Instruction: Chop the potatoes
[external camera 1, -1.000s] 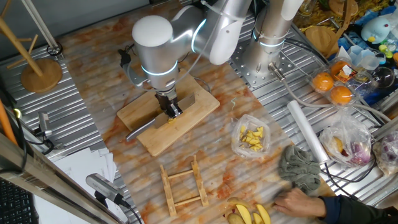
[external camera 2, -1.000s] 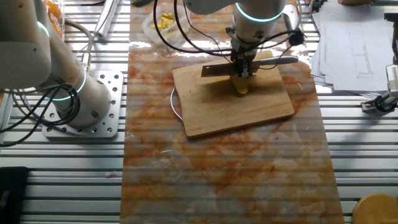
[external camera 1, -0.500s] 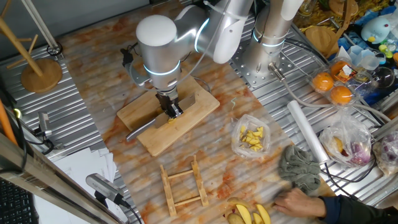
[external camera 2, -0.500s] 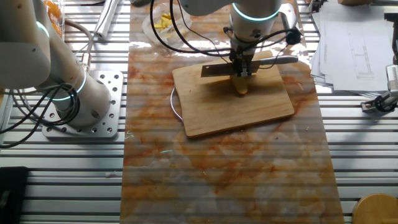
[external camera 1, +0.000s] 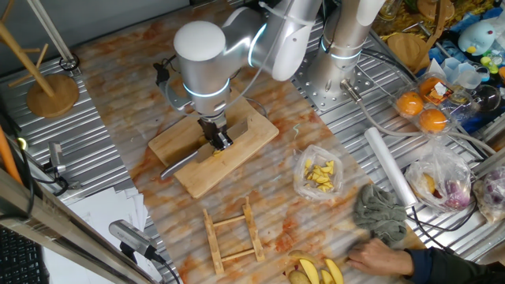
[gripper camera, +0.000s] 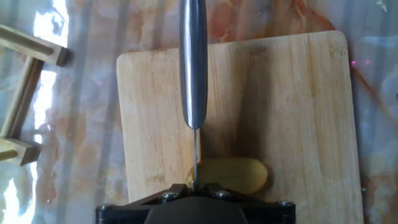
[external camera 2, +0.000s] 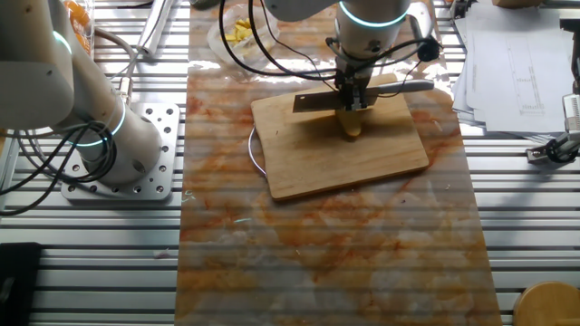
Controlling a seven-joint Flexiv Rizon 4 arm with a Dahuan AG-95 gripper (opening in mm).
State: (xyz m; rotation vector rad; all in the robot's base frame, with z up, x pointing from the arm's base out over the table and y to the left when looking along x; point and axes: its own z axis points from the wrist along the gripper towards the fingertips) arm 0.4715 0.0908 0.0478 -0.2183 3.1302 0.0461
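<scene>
A pale-yellow oval potato [gripper camera: 235, 175] lies on the wooden cutting board [gripper camera: 292, 99], whole as far as I can see. My gripper [gripper camera: 194, 185] is shut on a knife [gripper camera: 193, 62], whose thin blade stands edge-down across the potato's left part. In the fixed views the gripper [external camera 1: 219, 142] [external camera 2: 353, 102] hangs straight above the potato [external camera 1: 215, 152] [external camera 2: 352, 127] on the board [external camera 1: 189, 180] [external camera 2: 344, 167]. The knife [external camera 2: 317, 101] lies level across the board, its grey handle [external camera 1: 177, 164] reaching past the board's edge. Whether the blade touches the potato I cannot tell.
A clear tub of yellow chunks [external camera 1: 319, 175] lies right of the board, and a wooden rack [external camera 1: 233, 231] stands in front of it. A person's hand [external camera 1: 379, 254], a grey cloth [external camera 1: 383, 213] and yellow wedges [external camera 1: 323, 272] are at the front right. A second arm's base [external camera 2: 118, 136] stands nearby.
The arm's upper joint has drifted slightly to the right in one fixed view. The gripper, knife and potato stay where they were.
</scene>
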